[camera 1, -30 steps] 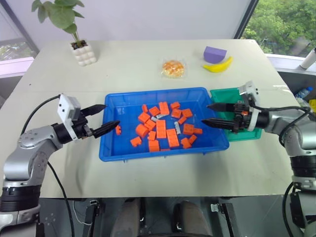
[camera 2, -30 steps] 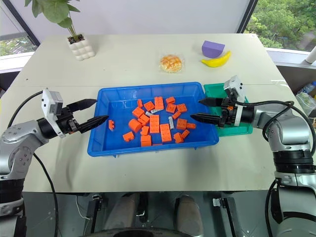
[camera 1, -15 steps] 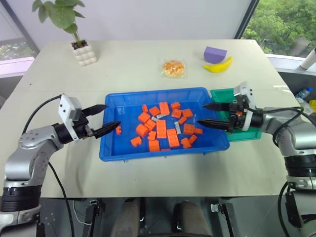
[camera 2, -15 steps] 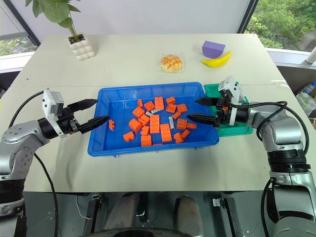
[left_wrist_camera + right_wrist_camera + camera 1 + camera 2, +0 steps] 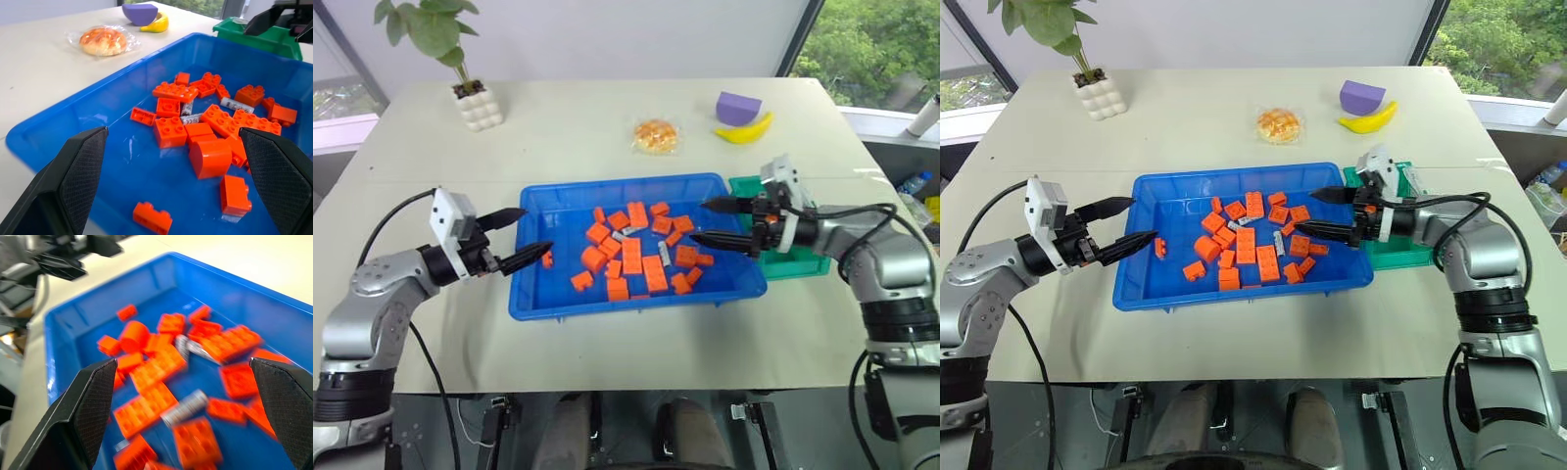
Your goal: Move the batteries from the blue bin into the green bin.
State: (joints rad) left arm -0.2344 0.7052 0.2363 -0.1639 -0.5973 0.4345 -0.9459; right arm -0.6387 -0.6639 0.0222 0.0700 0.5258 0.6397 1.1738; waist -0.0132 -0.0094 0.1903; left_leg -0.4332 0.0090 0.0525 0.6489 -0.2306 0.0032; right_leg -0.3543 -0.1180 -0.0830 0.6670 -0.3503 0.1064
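A pale tabletop (image 5: 607,127) by a window carries the whole job, with greenery outside and a potted plant (image 5: 460,59) at its far left corner.

The batteries (image 5: 664,252) lie in the blue bin (image 5: 533,304), small grey-silver cylinders scattered among the orange bricks (image 5: 632,255) in the middle of the tray; at least three can be made out, one just beside a long brick and others nearer the far side. The green bin (image 5: 793,264) sits touching the blue bin's right end, and its contents cannot be made out.

Over the last second the right end effector (image 5: 715,222) has slid leftward from above the green bin's edge to over the right part of the blue bin, its two black fingers spread wide and carrying nothing. Its tips now hang close to the nearest battery. I judge this to be the approach for another pick: it calls for a descent and a careful close on a cylinder crowded by bricks.

The left end effector (image 5: 524,232) has stayed put at the blue bin's left rim, fingers also spread and empty, near a lone brick.

Beyond the bins rest a wrapped bun (image 5: 657,135), a banana (image 5: 746,129) and a purple block (image 5: 738,106).
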